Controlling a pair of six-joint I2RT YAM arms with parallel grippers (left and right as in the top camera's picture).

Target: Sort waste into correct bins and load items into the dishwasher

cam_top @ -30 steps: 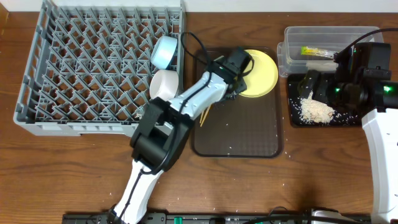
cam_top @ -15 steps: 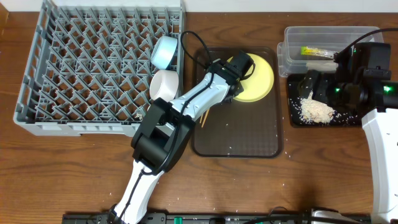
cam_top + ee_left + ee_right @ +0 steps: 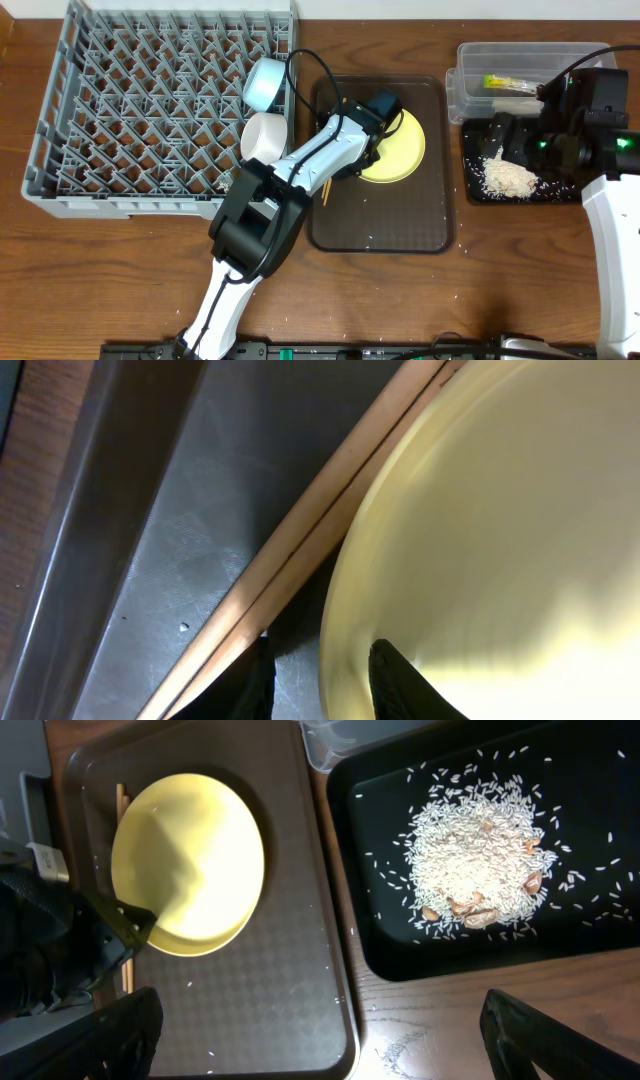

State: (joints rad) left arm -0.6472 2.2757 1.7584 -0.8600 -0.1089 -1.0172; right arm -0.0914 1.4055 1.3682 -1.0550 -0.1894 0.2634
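Observation:
The round yellow plate (image 3: 395, 152) lies tilted on the brown serving tray (image 3: 380, 225). My left gripper (image 3: 378, 112) is part open around its left rim: in the left wrist view one finger (image 3: 400, 685) sits inside the plate (image 3: 500, 530) and the other below the rim. The wooden chopsticks (image 3: 300, 550) lie beside it. The light-blue bowl (image 3: 265, 82) and white bowl (image 3: 265, 135) stand at the right edge of the grey dish rack (image 3: 150, 100). My right gripper (image 3: 330, 1040) hangs open over the black tray (image 3: 472, 140), above the rice (image 3: 475, 850).
A clear tub (image 3: 530, 55) behind the black tray holds a yellow-green packet (image 3: 510, 83). A few stray rice grains dot the brown tray (image 3: 280, 1010) and the wooden table (image 3: 120, 260). The left arm stretches across the gap between rack and tray.
The left gripper closed partway around the plate's rim and pulled it toward the near left of the brown tray. The right arm has stayed still.

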